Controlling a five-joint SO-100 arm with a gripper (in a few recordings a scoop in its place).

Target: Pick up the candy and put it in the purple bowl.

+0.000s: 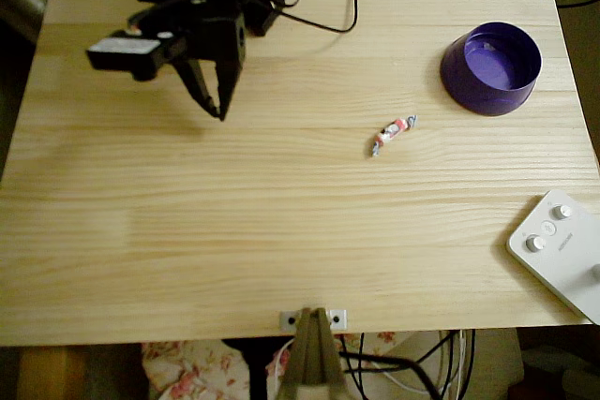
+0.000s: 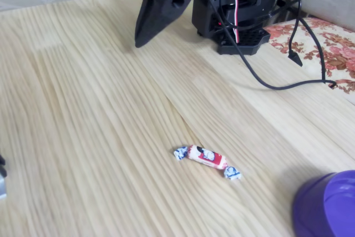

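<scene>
The candy [image 1: 392,135] [image 2: 207,159], a small red and white sweet with twisted ends, lies flat on the wooden table right of centre in the overhead view. To its upper right, the purple bowl [image 1: 492,67] [image 2: 327,206] stands upright with nothing in it. My black gripper [image 1: 221,114] [image 2: 139,44] hangs over the table's upper left, well away from the candy. It points down, its fingers meeting at the tip with nothing between them.
A white box with knobs [image 1: 562,250] sits at the table's lower right corner. The arm's base [image 2: 238,9] and its black cable [image 1: 328,16] [image 2: 266,76] lie along the far edge. A clamp [image 1: 312,325] sits at the near edge.
</scene>
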